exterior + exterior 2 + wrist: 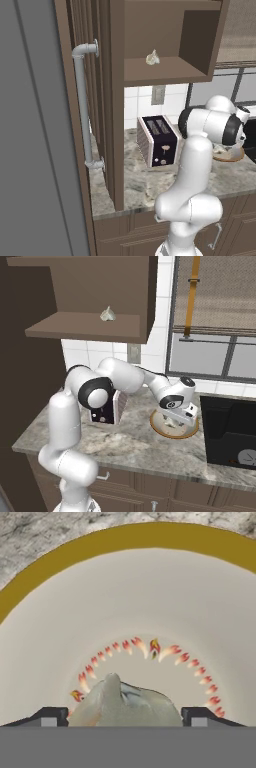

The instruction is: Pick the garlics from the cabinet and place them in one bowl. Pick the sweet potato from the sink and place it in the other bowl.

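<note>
One garlic (125,704) sits between the spread fingertips (49,716) of the tool (176,418), low over the tan bowl (130,612), near a ring of red marks on its floor. Whether the fingers touch it cannot be told. The other garlic (152,58) rests on the cabinet (170,70) shelf, above the toaster (159,140) on the bench (130,446).

A tan-rimmed bowl (150,534) with a cream inside ringed by red-orange flame marks is seen, an off-white garlic (125,704) between dark pincer (125,717) tips, over a mottled grey-brown worktop (125,448), beside a dark brown cabinet (165,30).
</note>
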Tool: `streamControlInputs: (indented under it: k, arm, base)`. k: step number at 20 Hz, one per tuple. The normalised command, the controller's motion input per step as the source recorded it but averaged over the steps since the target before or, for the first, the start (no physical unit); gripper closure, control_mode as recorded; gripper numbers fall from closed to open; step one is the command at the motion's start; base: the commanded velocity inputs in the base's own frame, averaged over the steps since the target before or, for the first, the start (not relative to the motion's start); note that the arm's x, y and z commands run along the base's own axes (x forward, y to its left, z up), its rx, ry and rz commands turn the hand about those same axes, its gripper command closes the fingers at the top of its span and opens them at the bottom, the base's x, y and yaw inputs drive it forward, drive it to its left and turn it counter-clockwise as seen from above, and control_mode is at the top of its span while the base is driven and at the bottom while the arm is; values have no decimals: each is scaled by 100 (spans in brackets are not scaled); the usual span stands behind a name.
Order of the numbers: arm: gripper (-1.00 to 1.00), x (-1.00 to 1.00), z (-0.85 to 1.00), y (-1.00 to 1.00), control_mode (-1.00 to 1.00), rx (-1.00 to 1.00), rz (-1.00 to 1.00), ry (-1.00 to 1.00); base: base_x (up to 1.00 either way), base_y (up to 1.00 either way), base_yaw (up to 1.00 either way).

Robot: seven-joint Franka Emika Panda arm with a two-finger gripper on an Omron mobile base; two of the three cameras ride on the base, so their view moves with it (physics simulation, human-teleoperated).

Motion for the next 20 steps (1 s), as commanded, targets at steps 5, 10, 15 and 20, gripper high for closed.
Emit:
streamControlInputs:
  k: [5,10,15,20]
  arm:
    - [-100,-2,0,0,-100,0,0,0]
    - [-100,-22,20,0,-100,0,0,-2]
    - [-100,-39,45,0,-100,0,0,-9]
    - [-100,-77,45,21,-100,0,0,-8]
  base:
    - [0,0,0]
    - [0,0,0]
    - [0,0,0]
    - [0,0,0]
